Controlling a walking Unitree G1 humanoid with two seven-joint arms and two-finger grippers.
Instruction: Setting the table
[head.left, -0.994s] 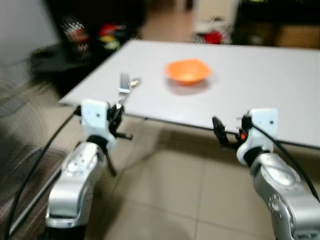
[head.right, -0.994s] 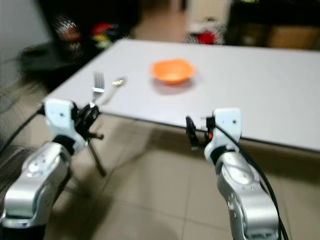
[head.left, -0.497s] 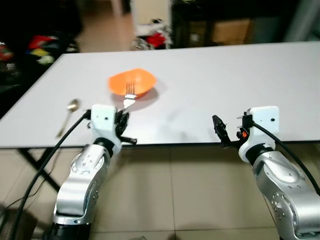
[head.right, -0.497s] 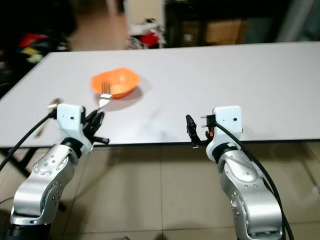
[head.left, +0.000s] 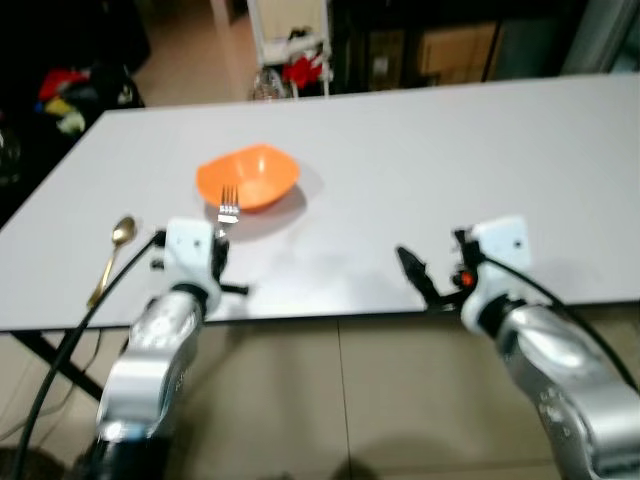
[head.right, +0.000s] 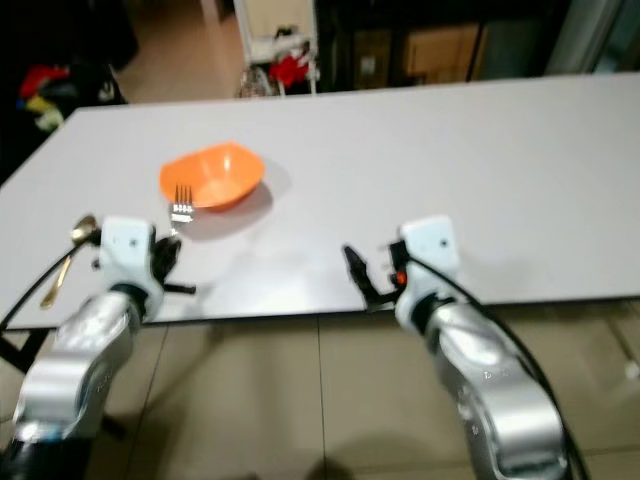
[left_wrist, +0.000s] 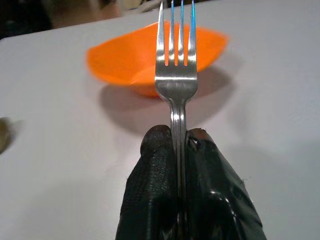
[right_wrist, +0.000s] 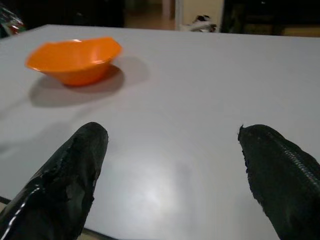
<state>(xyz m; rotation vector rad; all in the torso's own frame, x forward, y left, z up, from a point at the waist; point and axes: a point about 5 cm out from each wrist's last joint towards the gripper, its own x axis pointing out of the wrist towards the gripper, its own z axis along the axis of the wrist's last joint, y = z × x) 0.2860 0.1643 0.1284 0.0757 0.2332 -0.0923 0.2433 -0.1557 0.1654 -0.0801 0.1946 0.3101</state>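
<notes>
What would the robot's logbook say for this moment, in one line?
left gripper: shut on fork | right gripper: open | bowl, spoon on table

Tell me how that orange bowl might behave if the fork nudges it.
The orange bowl looks like thin plastic, so probably light; it may slide on the smooth table. Its narrow base could let it tip. The left gripper holds the fork firmly.

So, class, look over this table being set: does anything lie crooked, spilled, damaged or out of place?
Nothing is spilled or damaged. The spoon lies at a slant near the table's left edge, well apart from the bowl, not squared to it. The left end effector grips the fork about level; the right end effector is open.
</notes>
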